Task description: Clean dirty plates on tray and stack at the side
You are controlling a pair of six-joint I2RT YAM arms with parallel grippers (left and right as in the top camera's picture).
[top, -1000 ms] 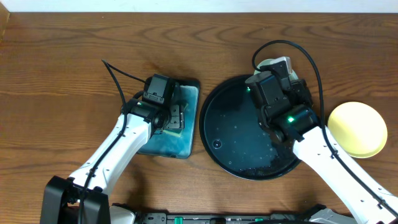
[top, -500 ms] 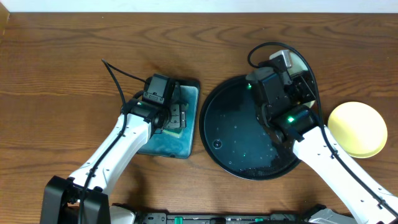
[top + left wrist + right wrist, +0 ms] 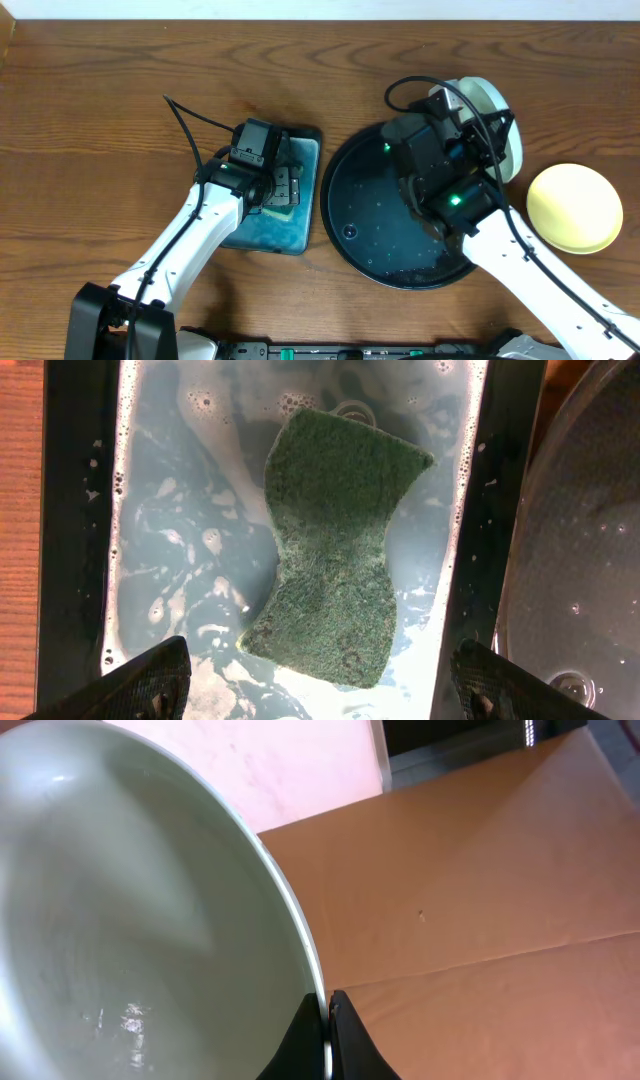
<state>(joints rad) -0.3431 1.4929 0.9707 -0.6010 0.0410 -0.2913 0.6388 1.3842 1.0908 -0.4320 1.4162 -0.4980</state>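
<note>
Pale plate (image 3: 130, 920) partly beyond frame

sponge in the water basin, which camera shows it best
Left wrist: the whole green sponge lies in the soapy basin. Overhead, the left gripper hides nearly all of it; only a corner peeks out. The right wrist view shows none of it, just a pale plate.

Left gripper (image 3: 320, 658) wide, right gripper (image 3: 325, 1023) closed
</note>
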